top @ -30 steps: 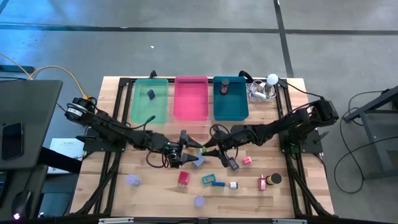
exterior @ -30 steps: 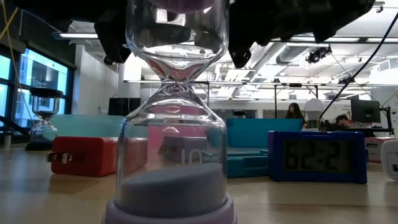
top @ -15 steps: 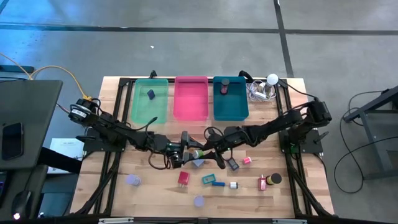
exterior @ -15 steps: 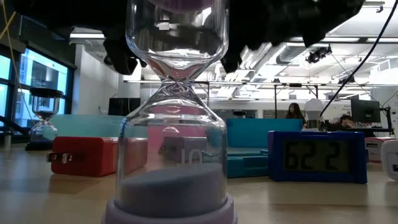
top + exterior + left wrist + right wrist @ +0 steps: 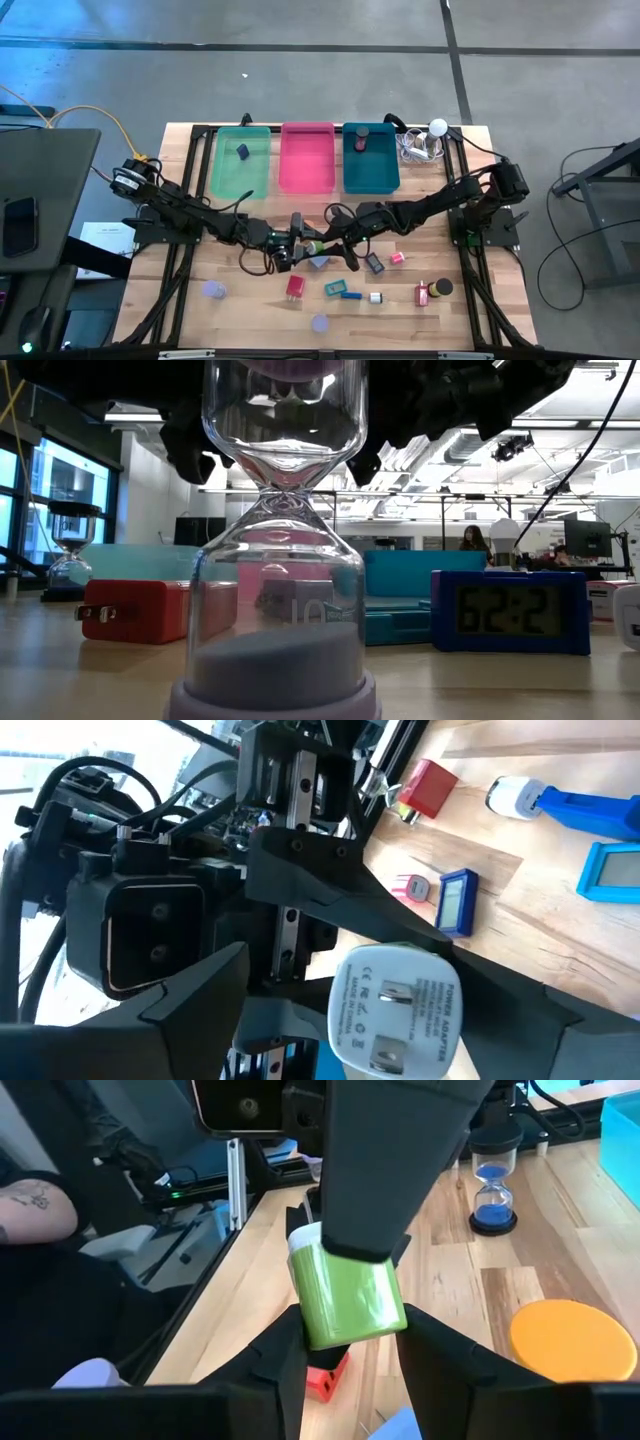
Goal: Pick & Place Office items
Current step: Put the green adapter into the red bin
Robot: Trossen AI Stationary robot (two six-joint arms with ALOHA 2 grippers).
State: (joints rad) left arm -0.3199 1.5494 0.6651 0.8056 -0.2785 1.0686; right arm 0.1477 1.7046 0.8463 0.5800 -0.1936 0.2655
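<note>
Both arms met above mid-worktop (image 5: 200, 300), in front of the pink tray (image 5: 307, 160). The right end effector (image 5: 305, 243) gripped a green-and-white plug adapter (image 5: 345, 1295); the left wrist view showed its white pronged face (image 5: 395, 1010). The left end effector (image 5: 325, 243) stood directly opposite, fingers (image 5: 440, 1355) wide either side of the adapter but not touching. Judged a handover; the adapter's long axis ran between the grippers. Other items lay scattered nearer the front edge

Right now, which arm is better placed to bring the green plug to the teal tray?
Right, probably. The teal tray lies on the right arm's side. The left gripper has its open fingers on either side of the green plug, which the right gripper holds.
</note>
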